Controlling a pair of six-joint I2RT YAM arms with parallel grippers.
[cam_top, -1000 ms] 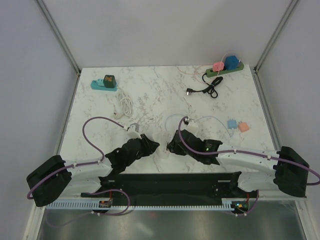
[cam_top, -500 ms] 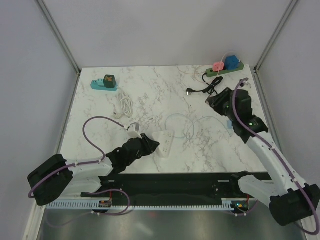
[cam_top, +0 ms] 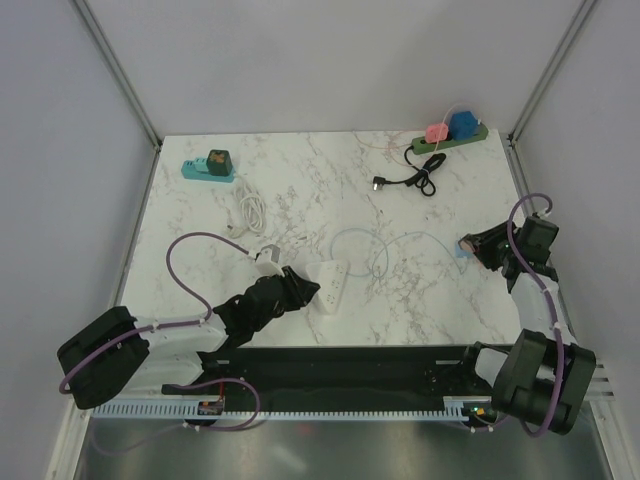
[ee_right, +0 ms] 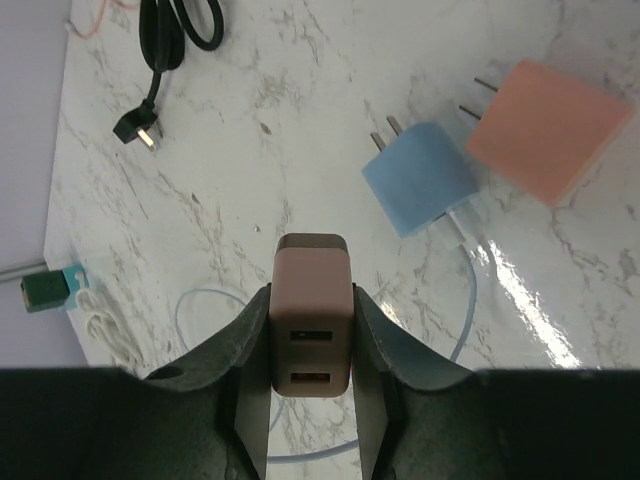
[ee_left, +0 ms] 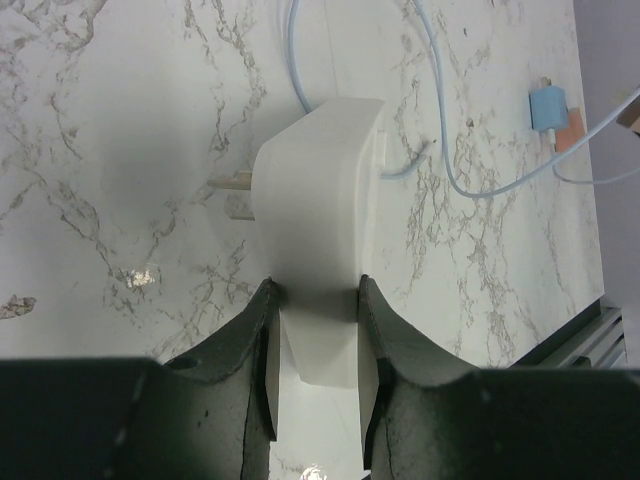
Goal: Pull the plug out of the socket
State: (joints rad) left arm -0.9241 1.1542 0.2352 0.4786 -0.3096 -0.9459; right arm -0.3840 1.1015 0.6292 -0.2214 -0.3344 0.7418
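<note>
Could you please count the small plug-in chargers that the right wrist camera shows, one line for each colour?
Blue charger: 1
Salmon charger: 1
Brownish-pink charger, in the right hand: 1
Total: 3

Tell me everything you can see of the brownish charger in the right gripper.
The charger is a small brownish-pink block, matte plastic by its look, with rounded edges and two USB ports stacked on the face toward the wrist camera. Its prongs are hidden. The right gripper has its jaws shut on its two sides, over the marble table, near a blue plug.
</note>
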